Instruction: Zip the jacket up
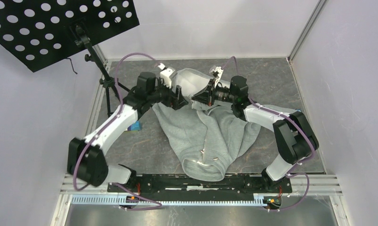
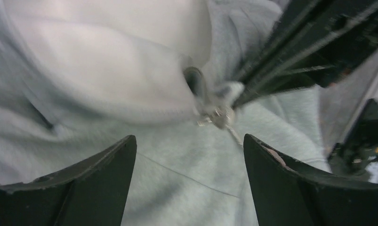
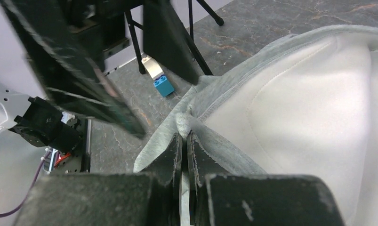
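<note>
The light grey jacket (image 1: 210, 136) lies on the dark tabletop, its near end towards the arm bases. Its far end, with pale lining (image 1: 191, 82), is lifted between my two grippers. My right gripper (image 1: 199, 100) is shut on a fold of the jacket's grey edge (image 3: 184, 123), the fabric pinched between its tips (image 3: 184, 135). My left gripper (image 1: 179, 97) is open, its fingers wide apart over the jacket (image 2: 107, 70), midpoint (image 2: 189, 137). A small metal zipper slider (image 2: 218, 115) hangs just ahead of it, beside the right gripper's black fingers (image 2: 271, 61).
A black perforated music stand (image 1: 50, 28) on a tripod stands at the back left. A small blue brick (image 1: 136, 127) lies left of the jacket, also in the right wrist view (image 3: 163, 86). White walls enclose the table; the mounting rail (image 1: 201, 181) runs along the near edge.
</note>
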{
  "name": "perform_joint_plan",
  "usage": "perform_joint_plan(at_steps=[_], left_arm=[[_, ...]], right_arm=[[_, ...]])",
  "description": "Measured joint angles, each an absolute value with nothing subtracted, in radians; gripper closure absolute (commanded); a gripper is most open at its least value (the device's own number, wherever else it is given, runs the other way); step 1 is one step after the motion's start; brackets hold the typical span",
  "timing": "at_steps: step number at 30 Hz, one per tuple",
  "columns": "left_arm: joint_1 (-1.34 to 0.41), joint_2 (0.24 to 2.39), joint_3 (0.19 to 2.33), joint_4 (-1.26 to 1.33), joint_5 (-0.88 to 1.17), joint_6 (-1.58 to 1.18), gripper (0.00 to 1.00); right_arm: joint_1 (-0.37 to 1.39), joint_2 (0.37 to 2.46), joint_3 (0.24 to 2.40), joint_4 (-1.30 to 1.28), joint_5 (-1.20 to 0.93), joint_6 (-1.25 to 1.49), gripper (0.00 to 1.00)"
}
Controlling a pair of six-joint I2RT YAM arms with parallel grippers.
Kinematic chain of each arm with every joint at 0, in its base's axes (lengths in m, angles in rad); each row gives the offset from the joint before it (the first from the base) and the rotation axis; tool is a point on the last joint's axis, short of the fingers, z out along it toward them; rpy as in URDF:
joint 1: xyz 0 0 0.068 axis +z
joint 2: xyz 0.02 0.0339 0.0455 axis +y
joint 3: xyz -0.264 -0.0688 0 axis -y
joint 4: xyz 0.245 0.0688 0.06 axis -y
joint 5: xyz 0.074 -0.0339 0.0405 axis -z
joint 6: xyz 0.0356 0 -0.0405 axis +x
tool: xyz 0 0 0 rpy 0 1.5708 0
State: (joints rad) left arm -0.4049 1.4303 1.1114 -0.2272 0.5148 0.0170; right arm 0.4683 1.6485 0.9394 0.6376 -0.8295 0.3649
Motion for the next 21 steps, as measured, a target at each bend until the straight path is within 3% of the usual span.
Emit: perform_joint_plan(at_steps=[3,6,8,10,15,21], left_arm=[[-0.403,1.293,0.994,-0.175,0.471,-0.166,0.16],[-0.404,1.168,0.876,-0.092,0.422,-0.362,0.33],[-0.403,1.116,0.792,0.017,0.421,-0.485,0.38],[-0.403,1.105,0.728,0.122,0.432,-0.574,0.38],[-0.403,1.188,0.675,0.362,0.526,-0.673,0.19],[-0.403,1.314,0.695,0.544,0.658,-0.659,0.22]], right_arm=[[0.466,1.649,0.929,0.666,-0.826,0.398,1.0],[0.462,1.649,0.925,0.686,-0.821,0.427,1.0],[0.462,1.649,0.925,0.696,-0.818,0.447,1.0],[0.462,1.649,0.925,0.704,-0.818,0.467,1.0],[0.461,1.649,0.925,0.71,-0.818,0.495,1.0],[0.461,1.647,0.925,0.706,-0.818,0.501,1.0]])
